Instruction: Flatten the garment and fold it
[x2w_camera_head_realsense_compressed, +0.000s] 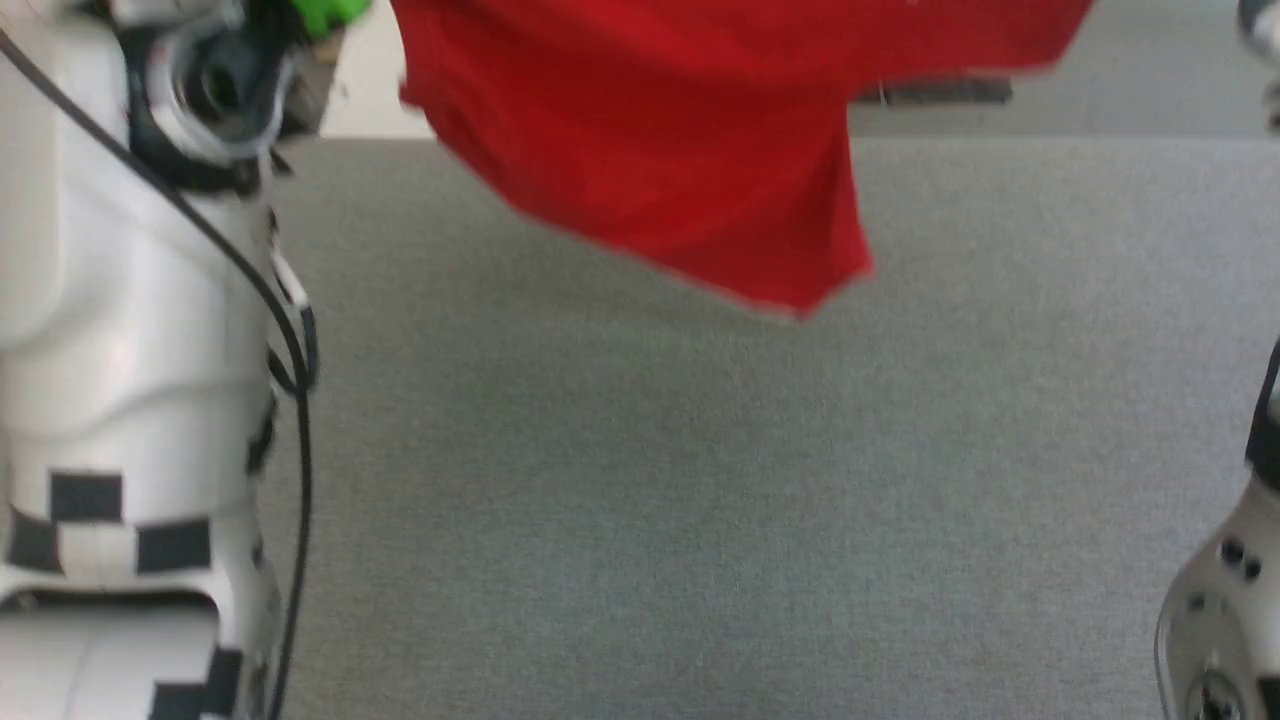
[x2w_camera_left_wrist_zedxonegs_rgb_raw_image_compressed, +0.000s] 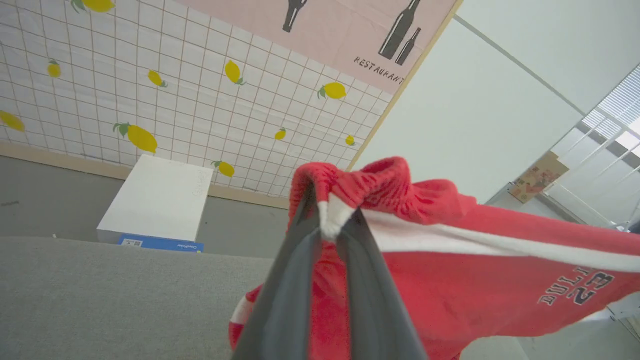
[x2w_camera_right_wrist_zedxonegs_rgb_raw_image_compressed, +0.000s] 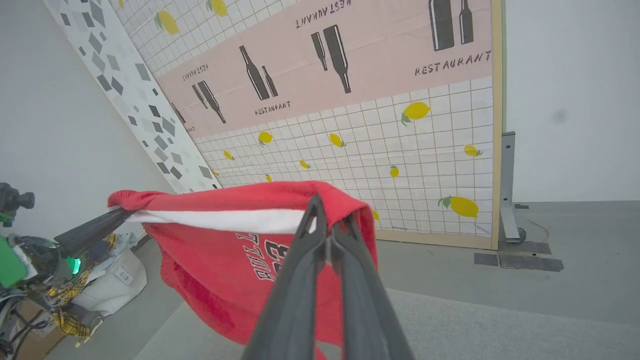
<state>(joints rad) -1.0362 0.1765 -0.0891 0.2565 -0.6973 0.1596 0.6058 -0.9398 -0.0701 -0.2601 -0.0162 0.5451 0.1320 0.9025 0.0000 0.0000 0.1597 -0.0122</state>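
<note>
In the head view the shorts (x2w_camera_head_realsense_compressed: 680, 150) hang above the tabletop (x2w_camera_head_realsense_compressed: 640, 500), a leg corner drooping: thin, limp, probably light cloth. In the left wrist view the left pincer (x2w_camera_left_wrist_zedxonegs_rgb_raw_image_compressed: 332, 216) is clenched on one end of the waistband (x2w_camera_left_wrist_zedxonegs_rgb_raw_image_compressed: 400, 185), a sound hold. In the right wrist view the right pincer (x2w_camera_right_wrist_zedxonegs_rgb_raw_image_compressed: 327, 222) grips the hem of a leg, so the long axis runs between them, legs pointing toward the right pincer.

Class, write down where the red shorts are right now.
The red shorts hang at the top of the head view, above the grey surface, stretched between the left gripper and right gripper, both shut on them.
</note>
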